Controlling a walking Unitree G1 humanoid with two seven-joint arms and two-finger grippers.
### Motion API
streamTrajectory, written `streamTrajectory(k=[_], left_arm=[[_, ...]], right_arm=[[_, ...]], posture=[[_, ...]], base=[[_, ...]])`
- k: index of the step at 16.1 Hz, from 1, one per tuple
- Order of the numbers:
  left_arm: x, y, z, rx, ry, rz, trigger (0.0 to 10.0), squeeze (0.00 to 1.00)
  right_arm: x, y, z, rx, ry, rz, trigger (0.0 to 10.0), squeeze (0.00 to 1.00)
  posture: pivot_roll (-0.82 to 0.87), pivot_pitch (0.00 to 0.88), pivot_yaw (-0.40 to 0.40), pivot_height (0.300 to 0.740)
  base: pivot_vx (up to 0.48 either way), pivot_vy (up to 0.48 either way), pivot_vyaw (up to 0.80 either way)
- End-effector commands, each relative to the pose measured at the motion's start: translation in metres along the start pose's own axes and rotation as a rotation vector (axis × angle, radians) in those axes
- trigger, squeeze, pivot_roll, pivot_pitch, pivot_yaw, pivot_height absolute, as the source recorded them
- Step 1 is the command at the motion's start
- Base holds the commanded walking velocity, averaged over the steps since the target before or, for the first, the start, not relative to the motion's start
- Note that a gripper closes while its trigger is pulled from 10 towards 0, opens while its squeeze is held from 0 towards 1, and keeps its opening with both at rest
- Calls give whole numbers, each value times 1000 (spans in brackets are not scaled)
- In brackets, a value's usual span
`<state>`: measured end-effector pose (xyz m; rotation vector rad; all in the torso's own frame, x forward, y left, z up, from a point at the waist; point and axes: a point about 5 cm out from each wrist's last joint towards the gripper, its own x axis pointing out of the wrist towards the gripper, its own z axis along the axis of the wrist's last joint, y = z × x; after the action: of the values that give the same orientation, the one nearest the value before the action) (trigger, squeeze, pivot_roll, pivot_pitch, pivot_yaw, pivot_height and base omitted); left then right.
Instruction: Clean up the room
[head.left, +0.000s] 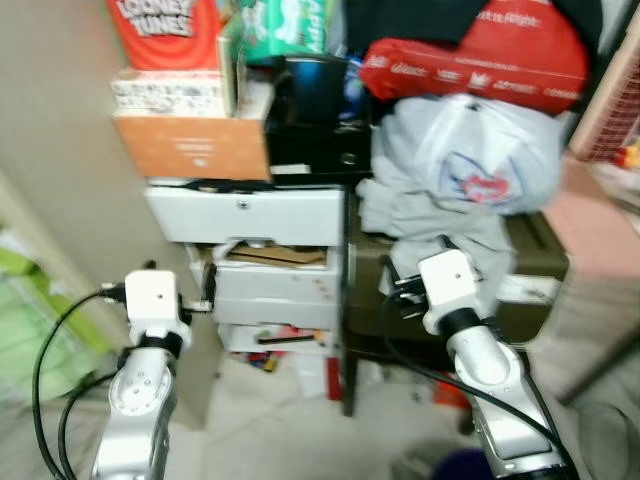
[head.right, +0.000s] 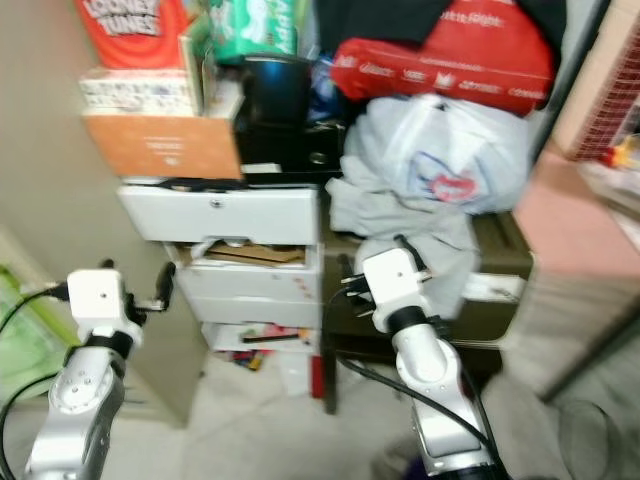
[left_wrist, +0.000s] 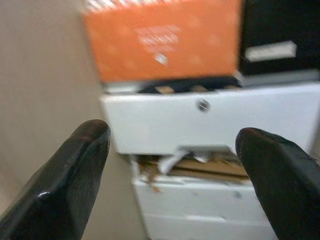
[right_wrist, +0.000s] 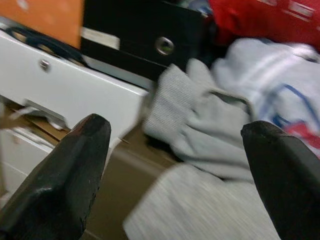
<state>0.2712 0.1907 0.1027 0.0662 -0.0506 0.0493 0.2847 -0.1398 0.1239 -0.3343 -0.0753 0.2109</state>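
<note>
One white drawer unit (head.left: 270, 270), three drawers seen; one orange box (head.left: 195, 145); one grey garment (head.left: 440, 215); one red bag (head.left: 480, 50).

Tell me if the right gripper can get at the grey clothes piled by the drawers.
Probably yes. The right gripper is open and pointed straight at the grey clothes, with nothing between its fingers and the pile, which hangs free over the edge of the dark table.

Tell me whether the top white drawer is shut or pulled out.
Pulled out. The top white drawer juts forward past the fronts below it, and brown cardboard shows in the gap beneath.
</note>
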Motion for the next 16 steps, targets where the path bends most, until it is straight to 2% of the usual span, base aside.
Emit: streamTrajectory(k=[1, 6, 9, 10, 16], left_arm=[[2, -2, 3, 4, -12, 3, 10000, 0], [-1, 4, 0, 11, 0, 55, 10000, 0], [0, 1, 0, 10, 3, 21, 10000, 0], [0, -1, 1, 39, 5, 29, 10000, 0], [1, 2, -2, 48, 17, 60, 10000, 0]], right_arm=[[1, -4, 1, -1, -3, -3, 10000, 0], [8, -1, 8, 8, -22, 13, 10000, 0], [8, -1, 7, 10, -20, 21, 10000, 0], [9, -1, 7, 12, -21, 21, 10000, 0], [9, -1, 9, 16, -30, 26, 10000, 0]], posture=[[-224, 0, 50, 740], [-225, 0, 53, 740], [-223, 0, 50, 740], [-224, 0, 51, 740], [-223, 0, 50, 740]], base=[[0, 0, 800], [0, 0, 800], [0, 0, 800], [0, 0, 800], [0, 0, 800]])
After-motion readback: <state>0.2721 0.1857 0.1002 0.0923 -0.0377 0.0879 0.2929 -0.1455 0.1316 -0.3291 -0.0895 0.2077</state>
